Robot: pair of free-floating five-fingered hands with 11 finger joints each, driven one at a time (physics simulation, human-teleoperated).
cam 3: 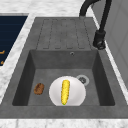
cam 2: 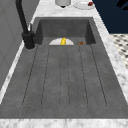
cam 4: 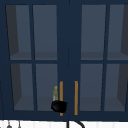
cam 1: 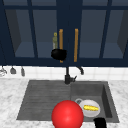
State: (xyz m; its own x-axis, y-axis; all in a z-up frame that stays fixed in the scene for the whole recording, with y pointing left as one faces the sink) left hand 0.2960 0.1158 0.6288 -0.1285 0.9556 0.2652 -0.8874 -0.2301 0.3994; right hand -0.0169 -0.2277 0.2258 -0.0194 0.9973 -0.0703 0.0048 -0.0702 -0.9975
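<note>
My left hand point(cam 1: 59, 54) is up at the dark blue wall cabinet point(cam 1: 95, 30), curled round the lower part of the left door's orange handle point(cam 1: 61, 37). The upper view shows the same left hand point(cam 4: 59, 106) on that handle point(cam 4: 61, 87). Both doors look closed. My right hand point(cam 1: 100, 123) hangs at the bottom edge of the front view, in front of the sink's right basin. A large red round thing point(cam 1: 67, 115) fills the front view's lower middle, over the sink's front rim. In the basin a white plate point(cam 3: 76, 96) carries a corn cob point(cam 3: 65, 91).
A small brown lump point(cam 3: 39, 88) lies left of the plate, and the drain point(cam 3: 82, 79) is behind it. The black faucet point(cam 3: 101, 37) stands at the back. A bottle point(cam 4: 55, 93) stands behind the glass. Utensils point(cam 1: 13, 70) hang on the wall at left.
</note>
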